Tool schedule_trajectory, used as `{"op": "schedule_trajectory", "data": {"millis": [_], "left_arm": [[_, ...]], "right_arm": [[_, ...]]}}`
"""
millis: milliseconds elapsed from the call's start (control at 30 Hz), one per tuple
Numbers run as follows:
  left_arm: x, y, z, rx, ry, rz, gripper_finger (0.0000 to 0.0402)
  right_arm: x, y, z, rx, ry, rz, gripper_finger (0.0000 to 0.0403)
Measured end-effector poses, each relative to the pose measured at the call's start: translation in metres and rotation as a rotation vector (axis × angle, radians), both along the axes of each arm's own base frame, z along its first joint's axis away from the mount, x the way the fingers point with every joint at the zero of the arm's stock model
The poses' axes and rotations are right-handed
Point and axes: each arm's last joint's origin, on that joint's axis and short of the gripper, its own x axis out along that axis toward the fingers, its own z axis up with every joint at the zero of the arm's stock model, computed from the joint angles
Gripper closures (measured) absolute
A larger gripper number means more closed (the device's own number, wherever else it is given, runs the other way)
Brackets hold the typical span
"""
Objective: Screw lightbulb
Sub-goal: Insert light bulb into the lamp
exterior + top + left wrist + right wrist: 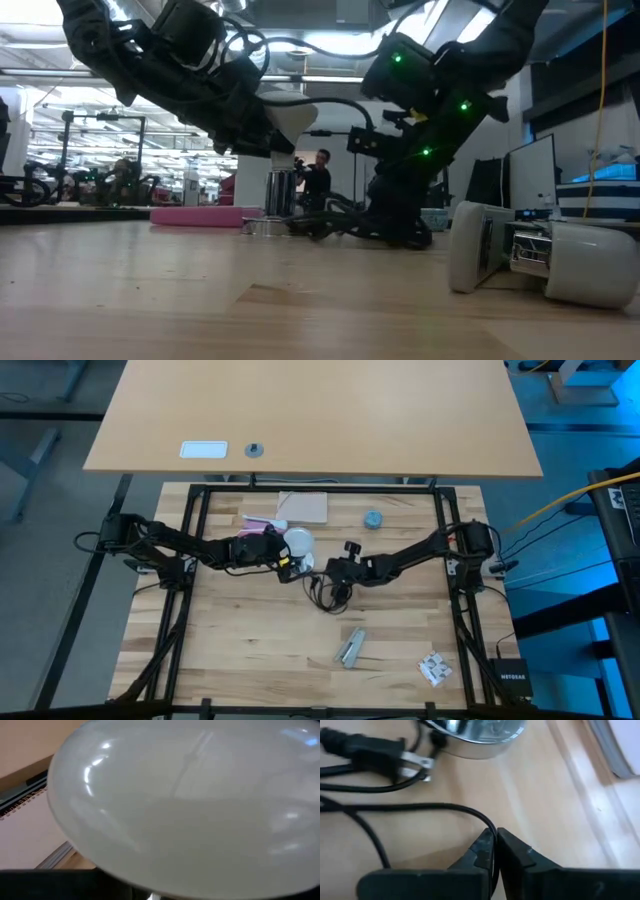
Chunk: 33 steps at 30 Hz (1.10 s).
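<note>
The frosted-white lightbulb is in my left gripper at the table's middle and fills the left wrist view. In the low view its neck points down over the upright silvery socket, which stands on its round base. Whether the neck touches the socket, I cannot tell. My right gripper is just right of the socket, shut on the socket's thin black cord. The cord's plug lies on the table. My left gripper holds the lightbulb by its narrow part below the globe, coming level from the table's left. The globe itself hides the fingers' place of contact. The bulb is lifted clear of the table, neck down. My right gripper pinches the thin black cord between its two fingertips, slanting down from the table's right. The cord runs between the fingers along their length. The rest of the cord lies slack in loops on the table.
A blue-grey round cap, a notebook and a pink thing lie at the far side. A white and silver object and a small packet lie near the front. A second table stands beyond.
</note>
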Motion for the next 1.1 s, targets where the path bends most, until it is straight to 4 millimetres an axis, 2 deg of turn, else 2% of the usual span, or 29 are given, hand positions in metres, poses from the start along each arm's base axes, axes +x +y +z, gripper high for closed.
{"op": "schedule_trajectory", "data": {"millis": [267, 467, 600, 1100], "left_arm": [[0.000, 0.000, 0.000, 0.002, 0.004, 0.002, 0.0235], [0.000, 0.000, 0.000, 0.001, 0.005, 0.001, 0.0235], [0.000, 0.000, 0.000, -0.001, 0.006, -0.002, 0.0235], [0.000, 0.000, -0.001, -0.003, 0.007, -0.003, 0.0235]], "right_arm": [[-0.001, -0.027, 0.000, -0.054, 0.019, -0.056, 0.0394], [-0.002, -0.049, 0.001, -0.080, 0.008, -0.115, 0.0378], [-0.004, -0.061, 0.001, -0.084, 0.008, -0.151, 0.0385], [0.003, -0.069, 0.009, -0.179, -0.058, -0.120, 0.0378]]}}
